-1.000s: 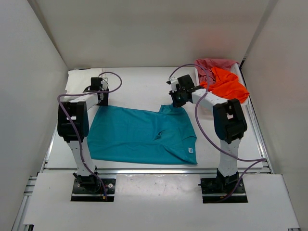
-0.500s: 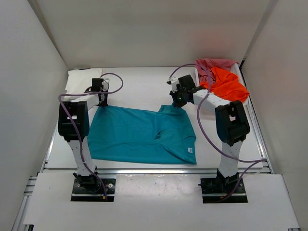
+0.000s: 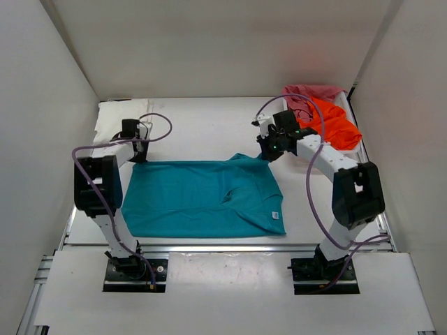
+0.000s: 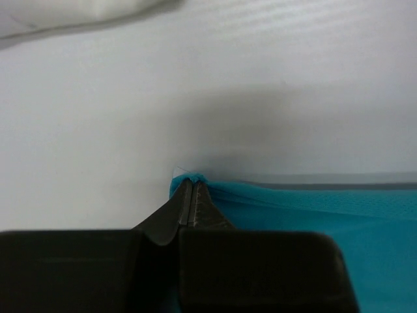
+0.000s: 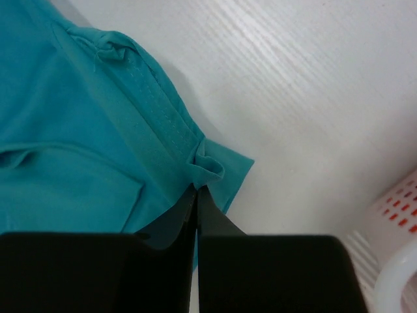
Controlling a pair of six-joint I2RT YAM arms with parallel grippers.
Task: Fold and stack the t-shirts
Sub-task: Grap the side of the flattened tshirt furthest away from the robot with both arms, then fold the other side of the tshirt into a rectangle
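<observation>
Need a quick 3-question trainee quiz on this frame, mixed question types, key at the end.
1. True or false: the left gripper and the right gripper are each shut on cloth of the teal t-shirt.
2. Which shirts lie in the basket at the far right?
A. the orange t-shirt and the pinkish-red t-shirt
B. the teal t-shirt only
C. none
3. Fill in: seen from the top camera, the left gripper pinches the teal t-shirt at its far-____ corner.

Key: 1 true; 2 A; 3 left.
</observation>
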